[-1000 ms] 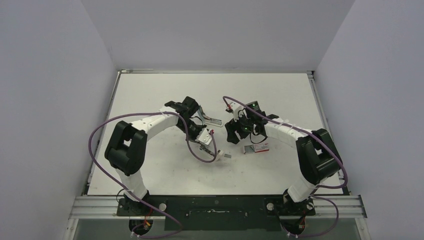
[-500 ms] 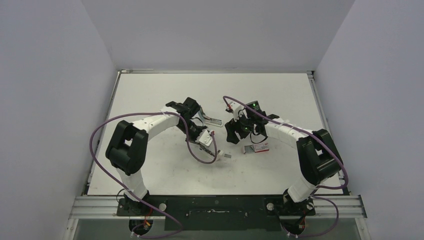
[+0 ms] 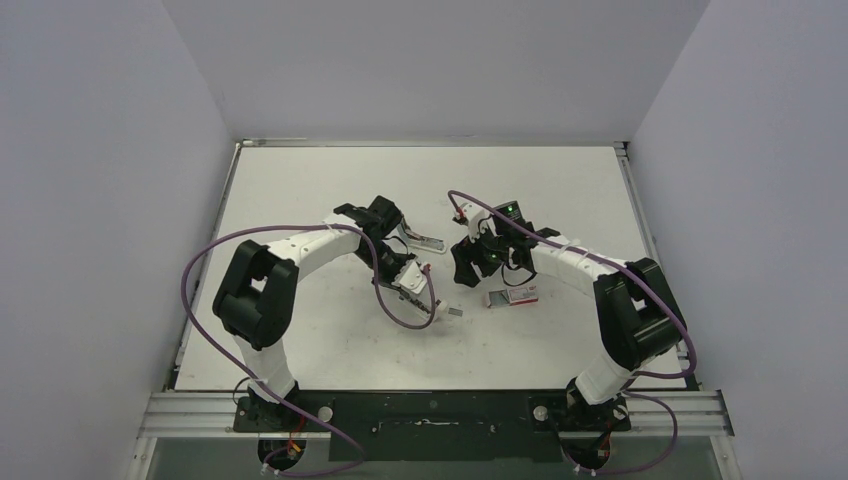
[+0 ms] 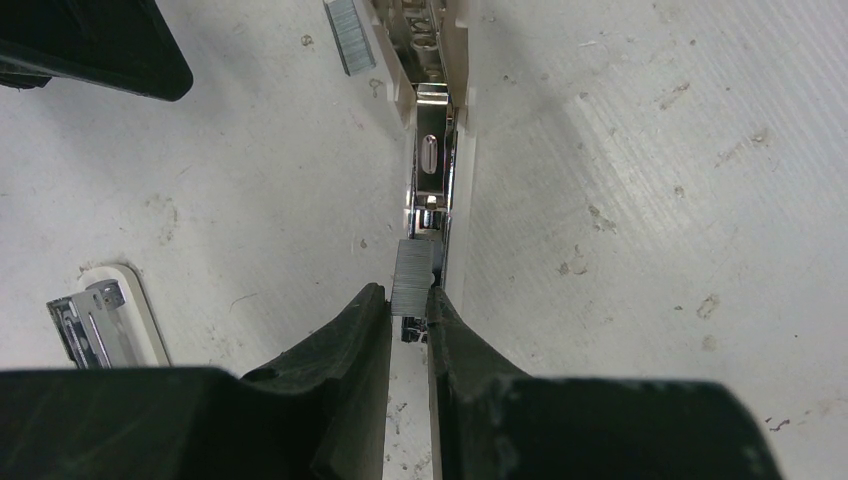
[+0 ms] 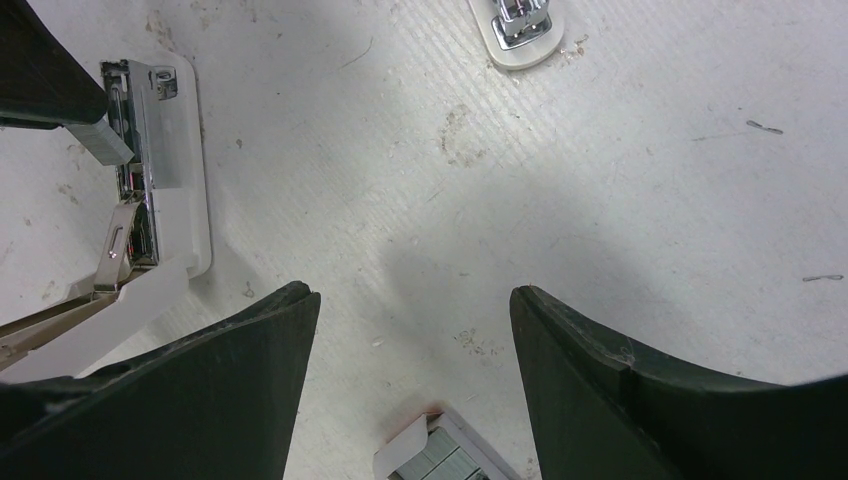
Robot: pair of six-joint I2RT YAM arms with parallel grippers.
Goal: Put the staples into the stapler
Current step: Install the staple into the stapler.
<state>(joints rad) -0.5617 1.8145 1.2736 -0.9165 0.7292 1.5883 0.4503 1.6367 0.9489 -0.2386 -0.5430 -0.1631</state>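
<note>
The white stapler lies opened on the table, its metal magazine channel exposed. My left gripper is shut on a silvery staple strip, held at the near end of that channel. The right wrist view shows the same strip beside the magazine. My left gripper is over the stapler. My right gripper is open and empty just right of it, jaws wide above the table. The red-and-white staples box lies open, with strips showing.
A loose staple strip lies on the table beside the stapler's far end. A white-and-metal stapler end lies to the left of my left fingers, also in the right wrist view. Purple cables loop over both arms.
The left arm has edged slightly over the stapler with the strip in its jaws. The right arm, the box and the loose strip have not moved.
</note>
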